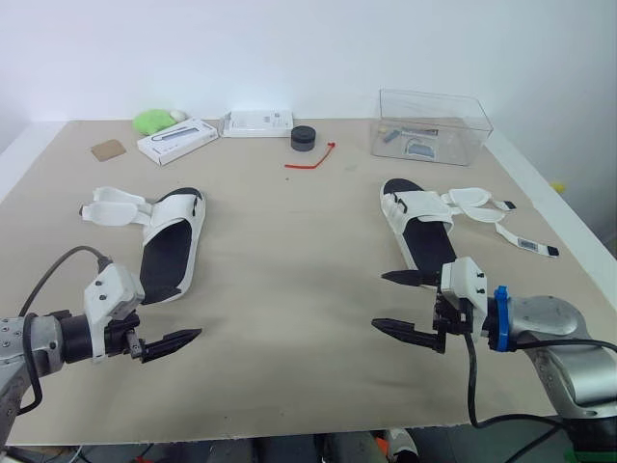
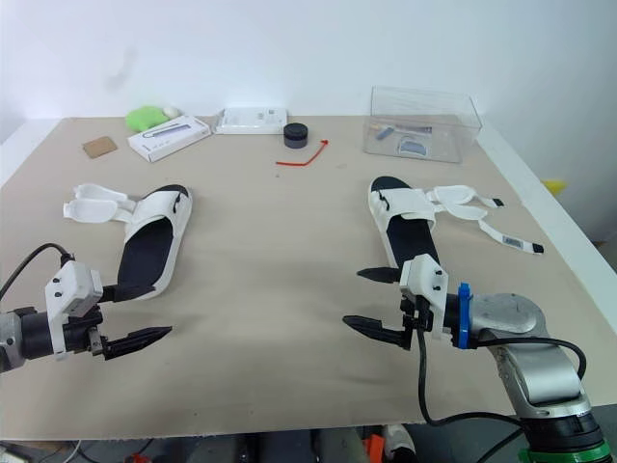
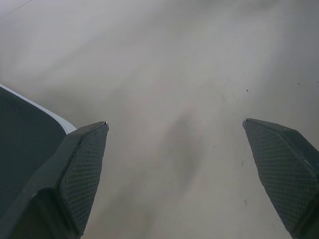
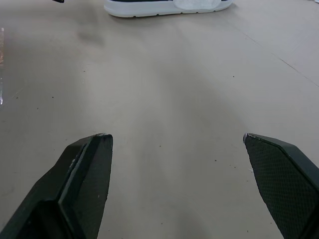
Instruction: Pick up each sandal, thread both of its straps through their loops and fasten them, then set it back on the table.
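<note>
- Left tool [image 3: 175, 124], fingers spread wide and empty, low over the tabletop [image 1: 289, 280]; the left sandal [image 1: 174, 246] has its near end just beside it.
- Right tool [image 1: 379, 300], fingers apart too, sits just short of the right sandal [image 1: 419, 231].
- Beige tabletop, white wall [image 1: 289, 48] behind.
- Both sandals run lengthwise away from the robot, loose straps splayed outward at their far ends.
</note>
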